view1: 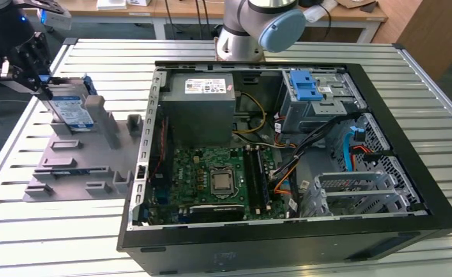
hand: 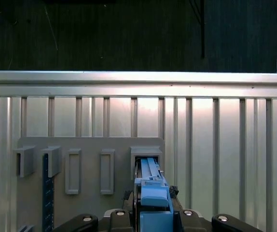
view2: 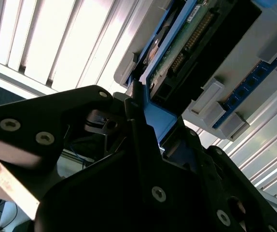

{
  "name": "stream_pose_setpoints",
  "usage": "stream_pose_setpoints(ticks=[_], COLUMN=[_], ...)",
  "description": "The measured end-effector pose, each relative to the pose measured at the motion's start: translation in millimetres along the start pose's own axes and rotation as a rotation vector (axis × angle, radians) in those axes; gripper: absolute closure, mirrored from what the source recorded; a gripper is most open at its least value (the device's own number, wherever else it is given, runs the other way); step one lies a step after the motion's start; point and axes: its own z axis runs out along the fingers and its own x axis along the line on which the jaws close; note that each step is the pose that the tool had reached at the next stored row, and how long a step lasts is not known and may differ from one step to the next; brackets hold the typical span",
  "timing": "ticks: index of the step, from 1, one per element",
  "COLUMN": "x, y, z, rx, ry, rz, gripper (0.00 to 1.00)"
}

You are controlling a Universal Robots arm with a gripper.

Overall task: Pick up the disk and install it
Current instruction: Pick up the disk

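My gripper [view1: 48,86], fingers clenched on the blue-railed hard drive [view1: 70,109] standing on edge in the grey fixture plate [view1: 71,157], beside the open computer case [view1: 287,245].

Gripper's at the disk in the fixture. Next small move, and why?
Probably a short straight lift. The disk stands on edge in a slot of the fixture plate, the gripper sits over its blue rail, and sideways pull would likely bind.

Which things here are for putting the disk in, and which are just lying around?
For the job: disk, claw, open computer case.
Just lying about: grey slotted plate, blue circuit strip, power-supply box.
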Motion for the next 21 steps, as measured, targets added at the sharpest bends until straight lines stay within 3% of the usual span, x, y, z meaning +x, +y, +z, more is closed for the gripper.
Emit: stream_pose_setpoints(ticks=[5, 6, 13, 14, 21], x=[0.0, 0.0, 0.0, 0.0, 0.0], y=[0.0, 0.0, 0.0, 0.0, 0.0], z=[0.0, 0.0, 0.0, 0.0, -1.6], rx=[0.0, 0.0, 0.0003, 0.0004, 0.0005], ry=[-0.0001, 0.0, 0.0003, 0.0002, 0.0002], rz=[0.0, 0.001, 0.016, 0.016, 0.016], gripper=[0.62, 0.56, 0.58, 0.64, 0.64])
